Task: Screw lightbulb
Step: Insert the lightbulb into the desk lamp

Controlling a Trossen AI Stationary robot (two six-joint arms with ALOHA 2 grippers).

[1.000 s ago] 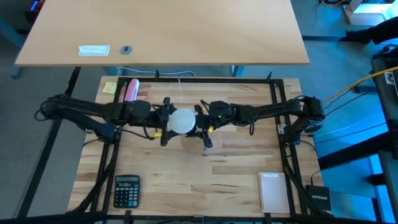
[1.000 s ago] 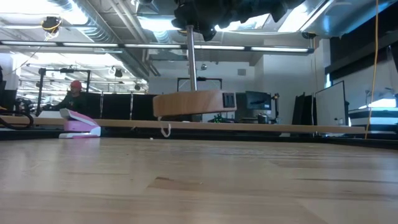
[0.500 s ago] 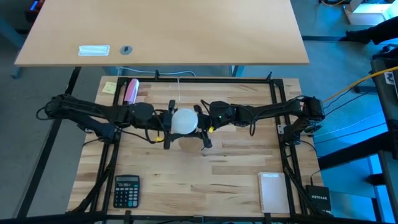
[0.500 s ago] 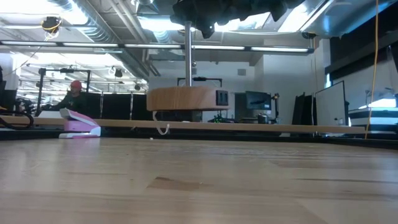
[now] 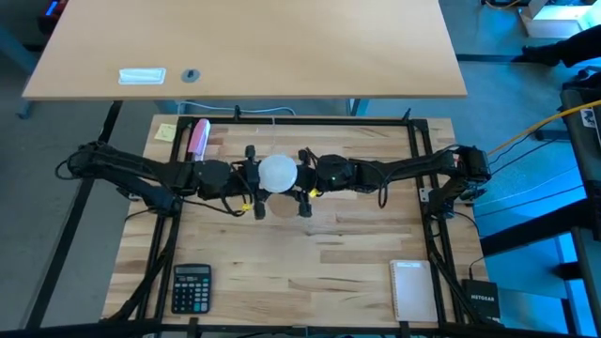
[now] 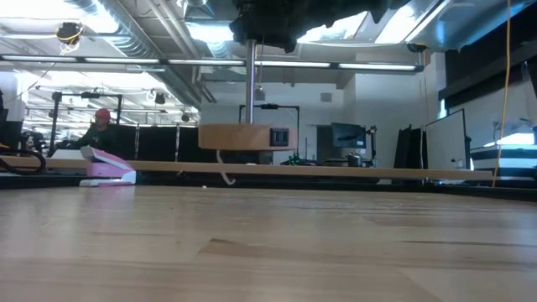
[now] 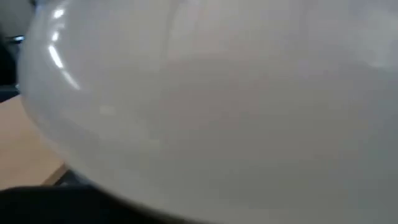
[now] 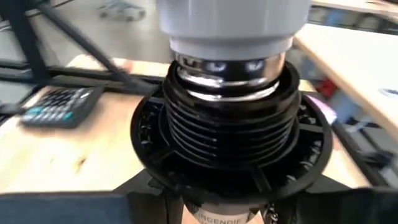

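left arm: dark, jointed, black cables looped at 9 o'clock | right arm: dark, small green light, yellow fingertip accents

Left gripper, right gripper meet mid-table, arms stretched inward.

Robotics lab / open-plan workshop. Butcher-block table boxed in a black frame, two arms bolted to it, cable bundles down the sides. Second bench right behind. Low view: exposed ducting and strip lights on the ceiling, monitors and dark partitions along the back, a person seated at a desk. Desk clutter on the table: calculator, notepad, pink stapler, sticky note.
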